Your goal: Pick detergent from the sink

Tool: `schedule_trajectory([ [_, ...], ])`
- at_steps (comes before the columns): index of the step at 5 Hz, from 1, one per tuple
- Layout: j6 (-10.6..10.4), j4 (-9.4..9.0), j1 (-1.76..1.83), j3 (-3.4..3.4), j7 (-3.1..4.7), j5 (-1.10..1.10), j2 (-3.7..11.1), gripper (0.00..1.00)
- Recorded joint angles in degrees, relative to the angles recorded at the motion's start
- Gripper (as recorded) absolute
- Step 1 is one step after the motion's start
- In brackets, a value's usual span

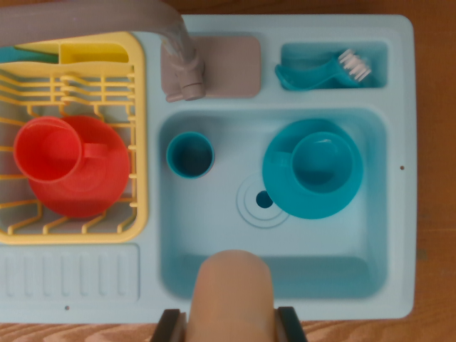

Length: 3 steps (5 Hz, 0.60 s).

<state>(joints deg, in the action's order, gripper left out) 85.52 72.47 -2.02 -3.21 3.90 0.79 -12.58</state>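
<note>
Closed on the peach detergent bottle (234, 296), gripper (231, 326) jaws flanking it high above the near sink (171, 242) wall. Beyond, teal cup (190, 155) and saucer (285, 187). Risks slipping if pinch too shallow

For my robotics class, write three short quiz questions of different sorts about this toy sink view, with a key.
1. True or false: the red cup stands in the sink basin.
2. Which item lies in the small compartment at the top of the wrist view's right? A) brush B) sponge C) spoon
3. Fill in: the tan detergent bottle sits between the fingers of the ____.
Key: 1 false, it sits in the yellow rack; 2 A; 3 claw.
</note>
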Motion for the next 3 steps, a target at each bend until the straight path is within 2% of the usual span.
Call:
schedule_trajectory([
  [3, 0.82, 0.59, 0.0, 0.01, -0.01, 0.01, -0.23, 1.0],
])
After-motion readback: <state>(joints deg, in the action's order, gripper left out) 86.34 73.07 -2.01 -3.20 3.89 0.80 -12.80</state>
